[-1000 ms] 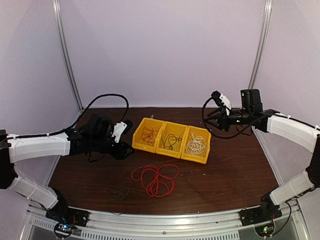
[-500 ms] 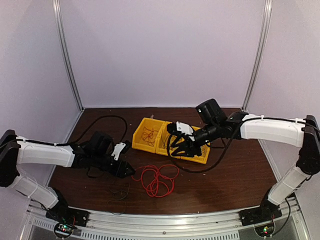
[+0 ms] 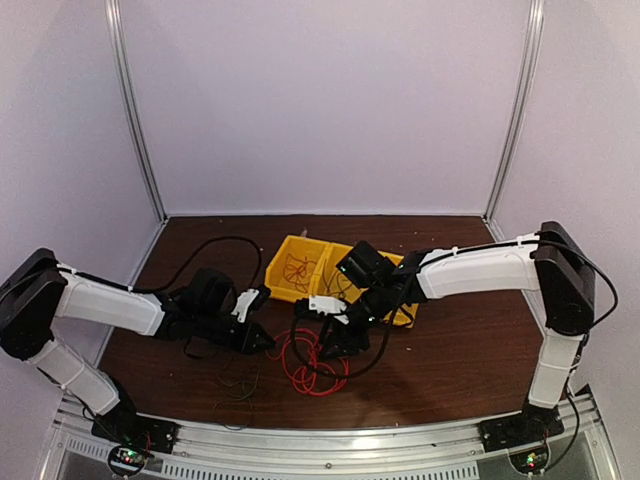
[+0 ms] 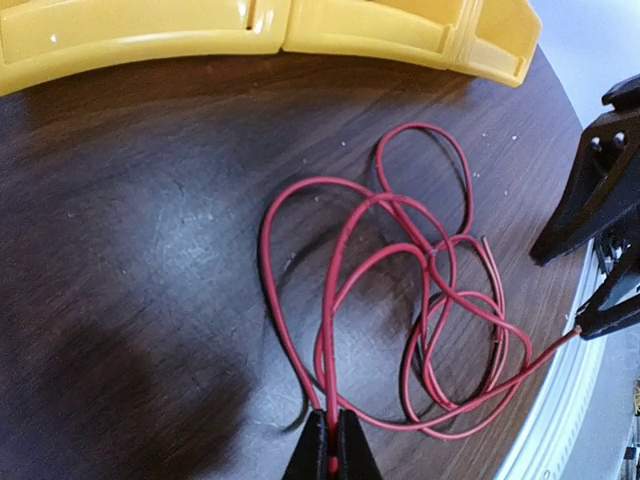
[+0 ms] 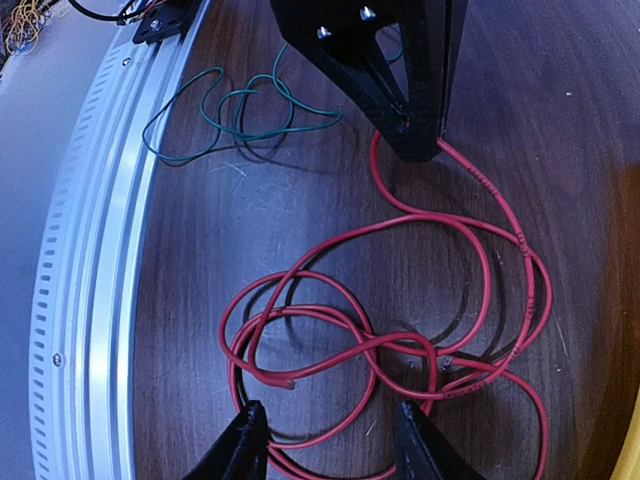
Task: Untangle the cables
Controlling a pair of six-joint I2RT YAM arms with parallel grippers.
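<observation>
Presently, left hand [image 4: 329,447] clamped on red cable [image 4: 432,260]; coil spreads toward right hand [image 5: 330,435], fingers apart, straddling its far side.

wooden table [image 3: 470,350] bears yellow bins [image 3: 292,262], red cable [image 4: 435,262] and green cable [image 5: 243,96].

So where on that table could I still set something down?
Bare table lies right of the yellow bins and in the strip behind them. The front middle is crowded: the left gripper and right gripper meet at the red cable, with the green cable by the rail.
</observation>
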